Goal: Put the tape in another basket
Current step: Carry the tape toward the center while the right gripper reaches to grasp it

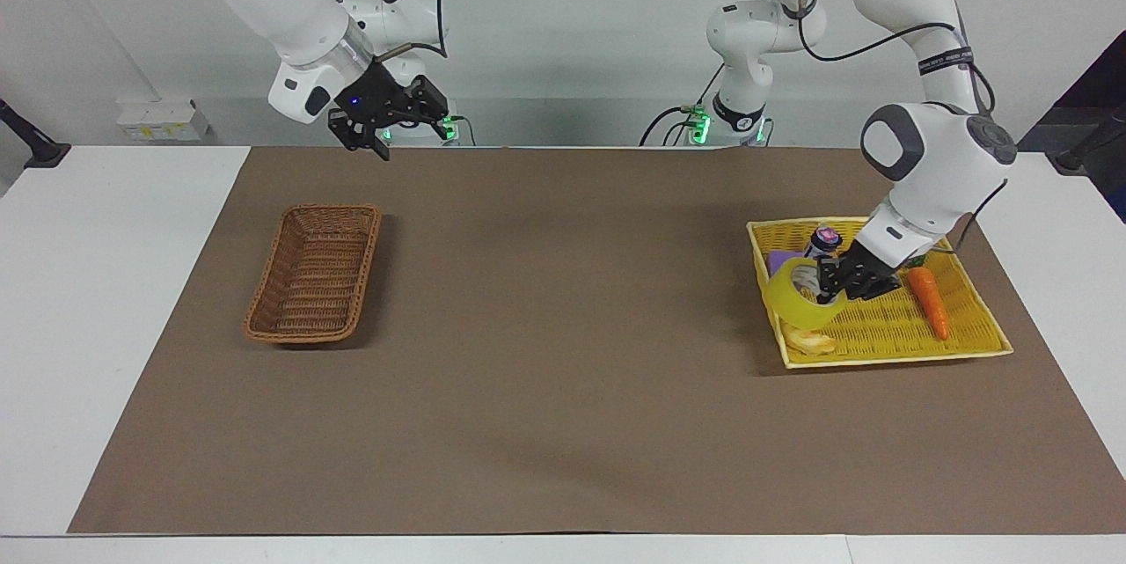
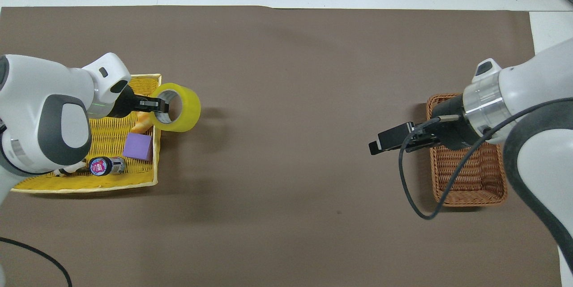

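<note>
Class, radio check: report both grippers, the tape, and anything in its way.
Left gripper shut on tape, raised over yellow tray edge. Right gripper up, moving in toward the middle. Wicker basket empty. Nothing on the mat between.

A yellow tray (image 1: 976, 346) holds a carrot (image 1: 928, 301), purple cube (image 2: 137, 147), croissant (image 1: 811, 340) and small bottle (image 2: 105, 166).

White table (image 1: 106, 300) carrying a big brown mat (image 1: 563, 388). Sitting directly on the mat: brown wicker basket (image 1: 314, 274) toward the right arm's end, yellow mesh tray (image 1: 968, 344) toward the left arm's end, well apart from each other.
</note>
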`<state>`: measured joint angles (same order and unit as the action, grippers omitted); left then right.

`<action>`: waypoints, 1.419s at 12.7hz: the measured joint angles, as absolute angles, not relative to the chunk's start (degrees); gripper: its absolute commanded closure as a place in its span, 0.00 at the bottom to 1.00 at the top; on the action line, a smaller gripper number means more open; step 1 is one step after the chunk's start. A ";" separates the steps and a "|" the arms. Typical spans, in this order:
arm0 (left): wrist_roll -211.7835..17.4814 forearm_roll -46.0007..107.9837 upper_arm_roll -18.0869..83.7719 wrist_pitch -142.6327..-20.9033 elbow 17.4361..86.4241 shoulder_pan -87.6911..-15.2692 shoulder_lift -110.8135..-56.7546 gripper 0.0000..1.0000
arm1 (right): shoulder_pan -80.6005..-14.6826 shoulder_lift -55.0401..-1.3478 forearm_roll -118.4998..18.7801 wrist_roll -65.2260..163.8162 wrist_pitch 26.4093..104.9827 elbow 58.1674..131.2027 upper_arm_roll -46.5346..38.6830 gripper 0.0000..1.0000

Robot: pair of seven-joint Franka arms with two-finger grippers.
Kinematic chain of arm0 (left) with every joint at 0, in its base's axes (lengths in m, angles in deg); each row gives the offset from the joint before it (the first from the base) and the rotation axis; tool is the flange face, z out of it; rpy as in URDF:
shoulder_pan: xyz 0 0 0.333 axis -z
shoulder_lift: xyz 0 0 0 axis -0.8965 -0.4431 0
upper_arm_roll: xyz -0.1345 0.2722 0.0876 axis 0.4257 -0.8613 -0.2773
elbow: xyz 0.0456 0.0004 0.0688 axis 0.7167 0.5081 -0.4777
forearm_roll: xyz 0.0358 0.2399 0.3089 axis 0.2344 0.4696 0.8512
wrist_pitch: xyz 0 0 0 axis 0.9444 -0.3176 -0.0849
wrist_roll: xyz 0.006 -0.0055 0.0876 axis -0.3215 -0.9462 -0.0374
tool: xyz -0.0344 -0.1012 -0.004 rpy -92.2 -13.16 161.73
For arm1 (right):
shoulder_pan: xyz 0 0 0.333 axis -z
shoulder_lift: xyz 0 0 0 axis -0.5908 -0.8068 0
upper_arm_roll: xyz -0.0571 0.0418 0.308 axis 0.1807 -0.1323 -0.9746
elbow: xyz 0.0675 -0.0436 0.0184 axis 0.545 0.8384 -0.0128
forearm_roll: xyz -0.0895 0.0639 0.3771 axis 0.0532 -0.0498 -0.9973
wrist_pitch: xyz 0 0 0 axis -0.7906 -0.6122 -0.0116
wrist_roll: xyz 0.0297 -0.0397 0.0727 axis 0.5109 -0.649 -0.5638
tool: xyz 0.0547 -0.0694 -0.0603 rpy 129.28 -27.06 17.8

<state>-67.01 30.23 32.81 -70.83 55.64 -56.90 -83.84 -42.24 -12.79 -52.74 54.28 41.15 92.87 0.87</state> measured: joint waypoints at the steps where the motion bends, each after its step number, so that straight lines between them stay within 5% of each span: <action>1: -67.94 27.41 32.82 -70.84 55.65 -55.23 -83.84 1.00 | -42.70 -12.97 -55.46 53.08 42.87 94.49 0.88 0.00; 10: -79.11 11.17 32.84 -83.53 61.45 -37.43 -80.95 1.00 | -47.73 -12.70 -71.65 52.77 61.78 107.74 0.82 0.00; 18: -87.11 11.01 32.87 -83.66 61.65 -30.62 -79.77 1.00 | -52.30 -16.65 -76.53 52.16 71.74 109.75 0.77 0.00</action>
<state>-87.11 11.01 32.87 -83.66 61.65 -30.62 -79.77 -52.30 -16.65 -76.53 52.16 71.74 109.75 0.77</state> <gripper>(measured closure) 0.780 0.000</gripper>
